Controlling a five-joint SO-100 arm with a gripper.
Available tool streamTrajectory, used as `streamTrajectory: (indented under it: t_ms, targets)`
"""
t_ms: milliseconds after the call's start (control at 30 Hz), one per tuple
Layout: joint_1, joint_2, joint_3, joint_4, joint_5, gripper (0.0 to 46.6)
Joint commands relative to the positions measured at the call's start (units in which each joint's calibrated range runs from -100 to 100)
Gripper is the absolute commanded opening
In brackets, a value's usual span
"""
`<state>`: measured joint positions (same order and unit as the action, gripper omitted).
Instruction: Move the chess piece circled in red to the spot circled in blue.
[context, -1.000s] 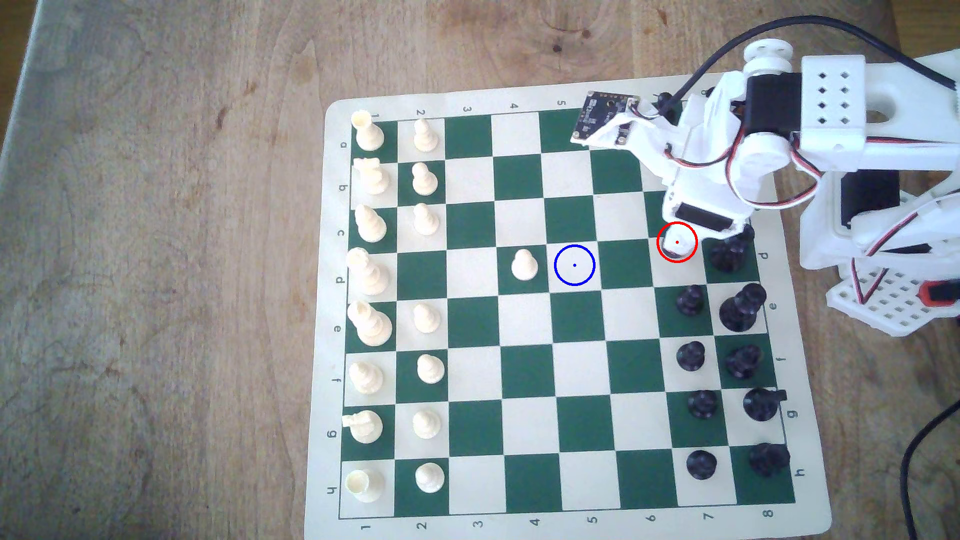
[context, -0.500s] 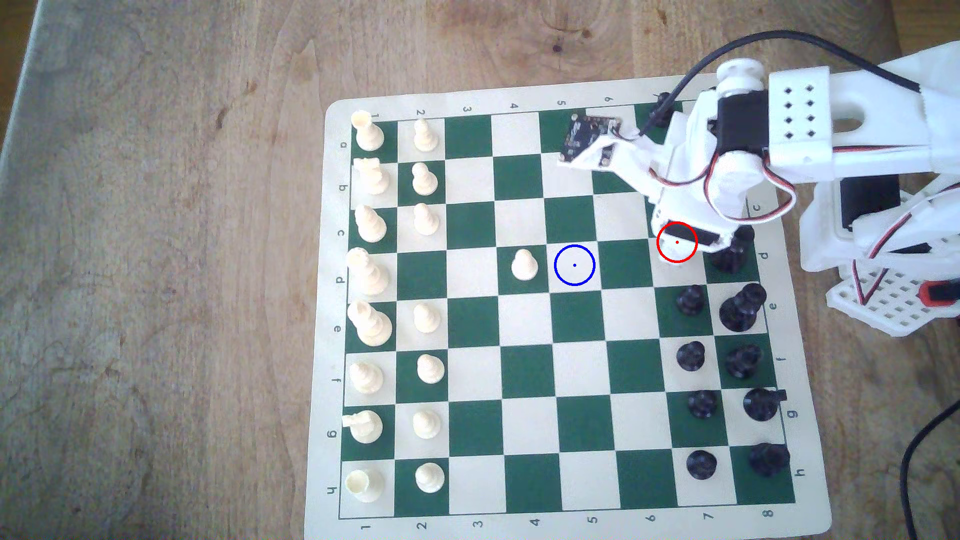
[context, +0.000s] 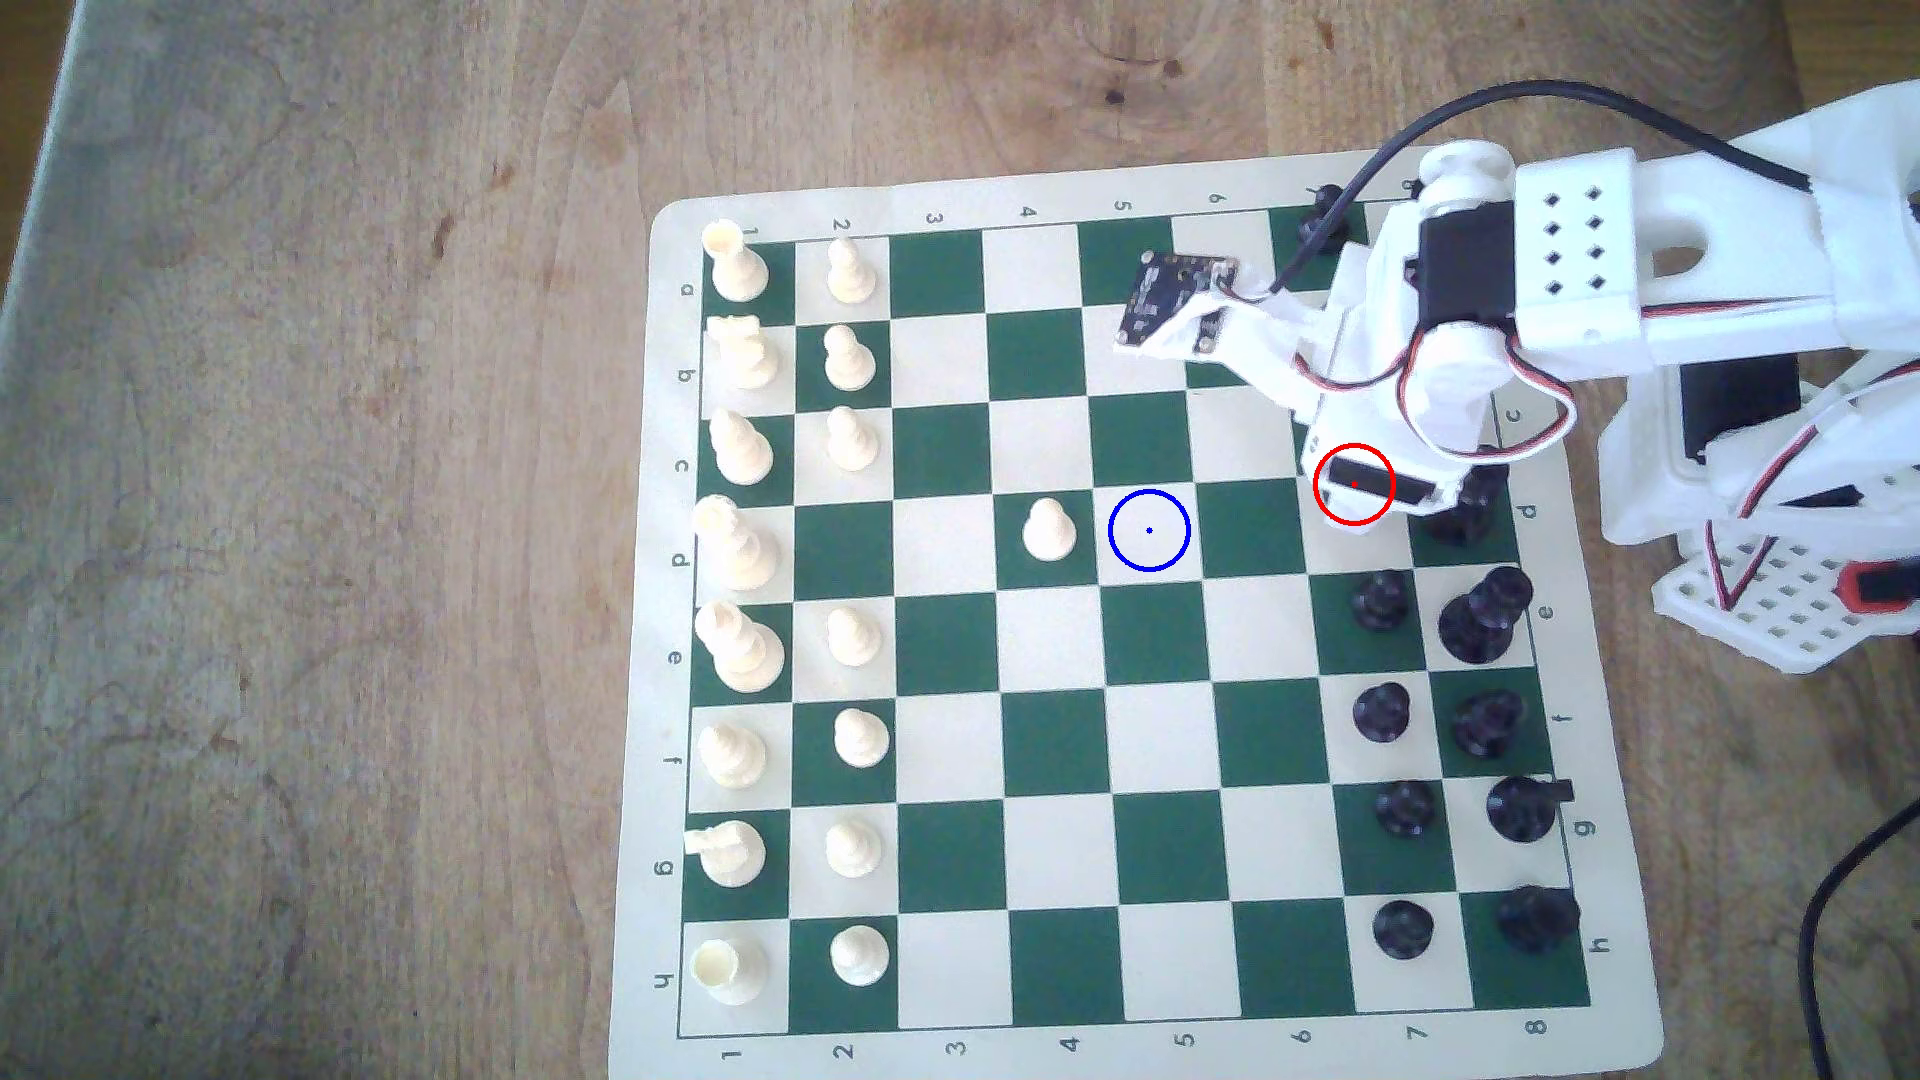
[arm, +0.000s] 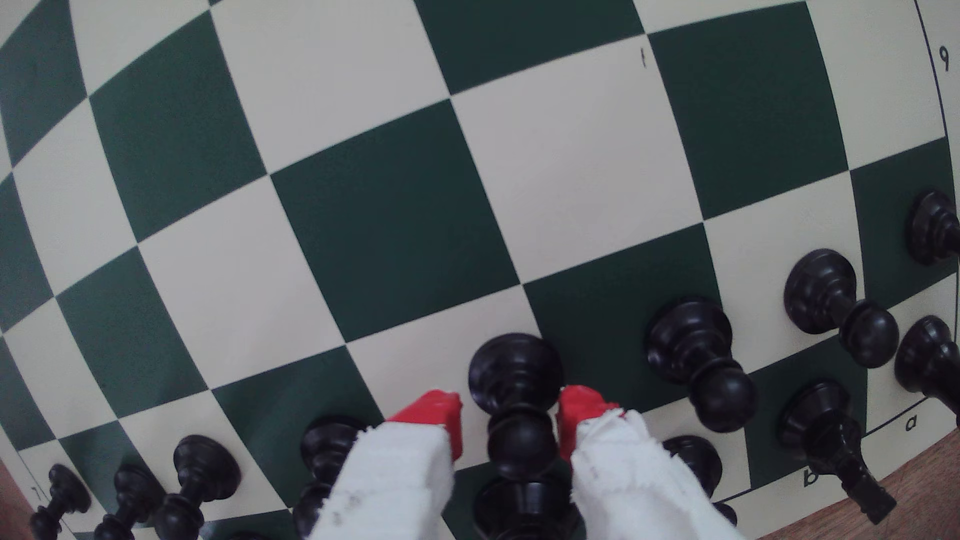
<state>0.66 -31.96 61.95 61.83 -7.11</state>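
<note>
The white 3D-printed claw (arm: 510, 419), its 2 fingers wrapped in frayed white cloth and capped with glossy red plastic tips (arm: 434, 415), stands open astride the small black plastic pawn with a round ball head and flared round base (arm: 514, 394). 1 red tip sits on each side of the pawn's neck, with a sliver of cream board showing between each tip and the piece, so the claw is not yet clamped on it. The pawn stands upright on a cream square of the smooth vinyl green-and-cream chessboard (arm: 395, 223).

In the exterior view the claw's white body and black servo block (context: 1387, 483) show inside the thin red ring (context: 1354, 484), hiding the pawn beneath. The cream square marked by a thin blue ring with a tiny blue centre dot (context: 1149, 530) lies 2 squares from the claw toward the exterior view's left, bare. Just beyond it stands a matte cream-white pawn (context: 1047, 530). Taller turned black pieces (context: 1455, 509) crowd close behind the claw. The board lies flat on a worn, grainy wooden surface (context: 312, 519).
</note>
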Motion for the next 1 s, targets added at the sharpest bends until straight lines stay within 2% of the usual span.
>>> streamTrajectory:
  t_ms: [0, 200, 233, 300, 567, 767, 967]
  targets:
    - [-0.1, 0.4, -0.8, -0.7, -0.2, 9.1]
    - [0.1, 0.1, -0.7, -0.9, -0.2, 8.2]
    - [0.0, 0.0, -0.7, -0.9, -0.2, 7.3]
    - [-0.1, -0.1, -0.7, -0.9, -0.2, 1.4]
    - [-0.2, -3.1, -2.5, 2.8, -0.2, 0.3]
    - [-1.3, -3.8, -15.8, 12.0, -0.3, 0.3]
    - [-3.8, 5.5, -27.6, 11.5, -0.5, 0.3]
